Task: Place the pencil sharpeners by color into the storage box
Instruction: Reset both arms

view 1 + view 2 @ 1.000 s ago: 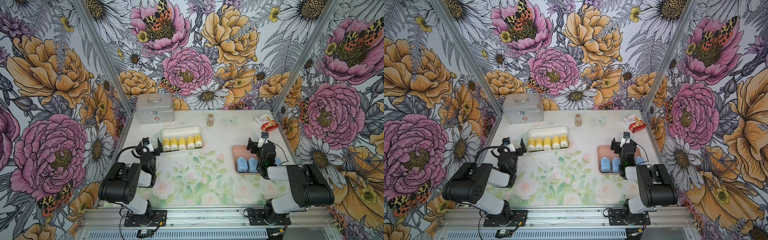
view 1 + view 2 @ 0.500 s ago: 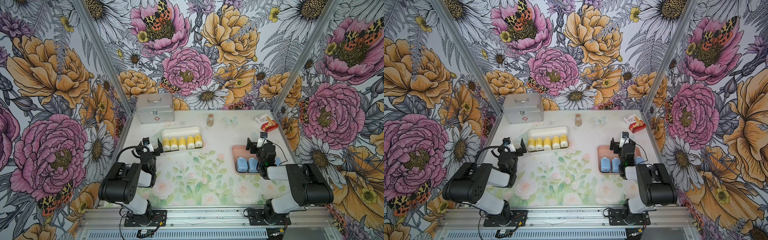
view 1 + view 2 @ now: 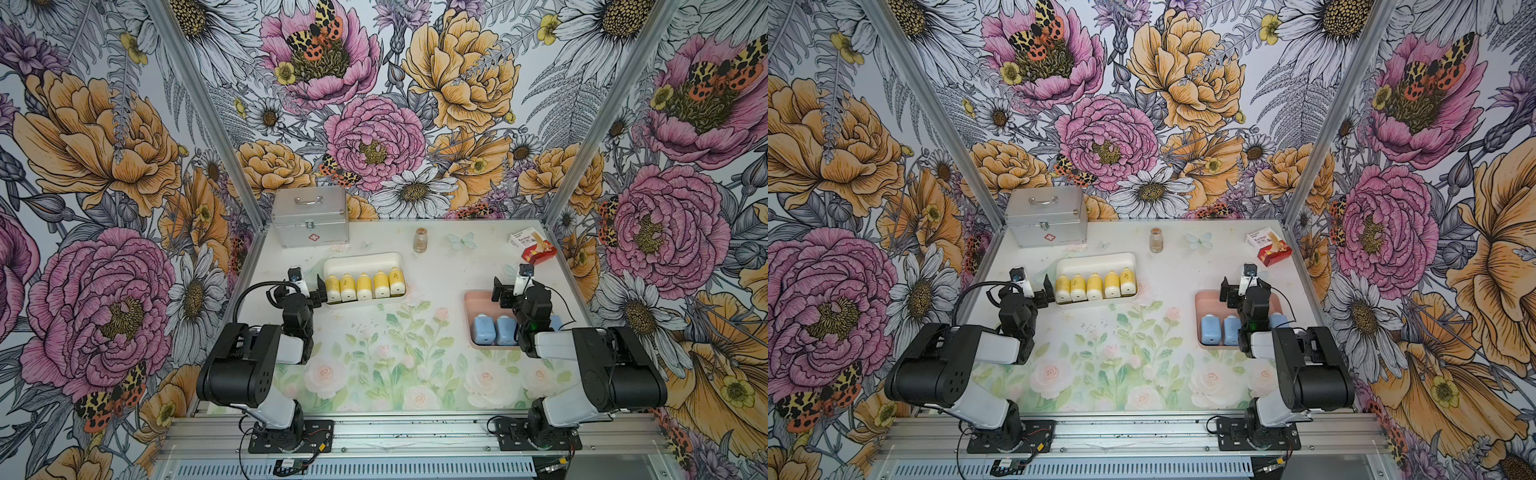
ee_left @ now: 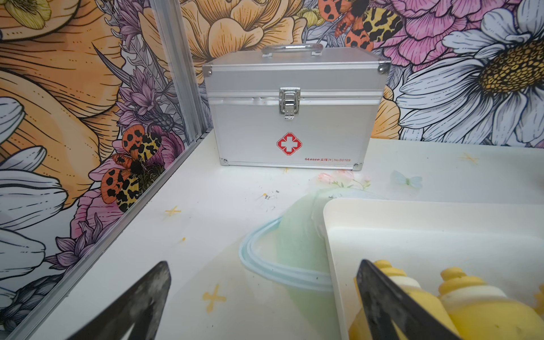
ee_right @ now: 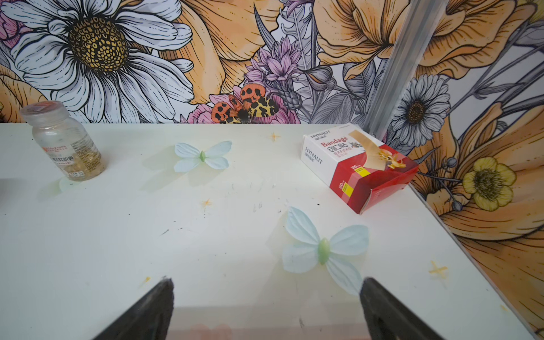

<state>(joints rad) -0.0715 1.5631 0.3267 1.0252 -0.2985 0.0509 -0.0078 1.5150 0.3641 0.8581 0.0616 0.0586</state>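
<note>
Several yellow pencil sharpeners (image 3: 364,286) (image 3: 1094,286) (image 4: 477,309) stand in a row in the cream storage box (image 3: 361,261) (image 3: 1096,261) (image 4: 382,223). Light blue pencil sharpeners (image 3: 484,330) (image 3: 1209,330) lie in the pink storage box (image 3: 478,296) (image 3: 1208,296), partly hidden behind my right arm. My left gripper (image 3: 302,291) (image 3: 1027,293) (image 4: 263,266) is open at the cream box's left end, one finger over its rim beside the nearest yellow sharpener. My right gripper (image 3: 519,291) (image 3: 1245,291) (image 5: 266,284) is open and empty above the pink box's far part.
A silver first-aid case (image 3: 309,216) (image 4: 294,117) stands at the back left. A small brownish vial (image 3: 420,240) (image 5: 64,141) stands at the back middle, and a red-and-white bandage box (image 3: 534,247) (image 5: 359,167) lies at the back right. Flowered walls close in three sides.
</note>
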